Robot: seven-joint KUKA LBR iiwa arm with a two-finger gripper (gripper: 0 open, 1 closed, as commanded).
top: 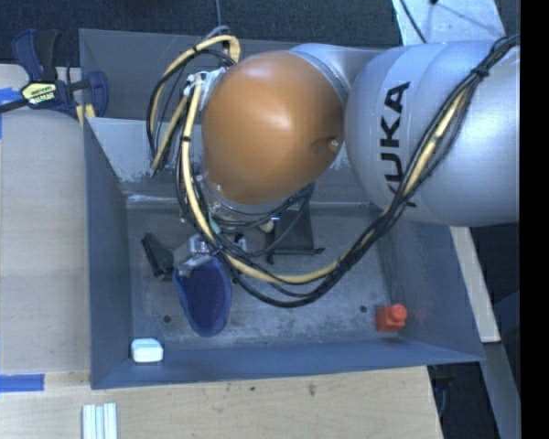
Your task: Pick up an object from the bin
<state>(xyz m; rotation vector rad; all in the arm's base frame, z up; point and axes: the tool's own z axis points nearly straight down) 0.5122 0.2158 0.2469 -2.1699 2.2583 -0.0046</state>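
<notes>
My gripper (201,247) reaches down from under the orange dome in the left half of the bin, mostly hidden by the dome and cables. Its lower end sits at the top edge of a dark blue oval object (204,300) lying on the bin floor. Whether it touches that object is hidden. A small black angular piece (156,254) lies just left of the gripper.
A small white block (146,350) rests at the bin's front left corner. An orange-red small piece (391,316) lies near the front right. The arm and its looping yellow and black cables cover the back and middle of the bin.
</notes>
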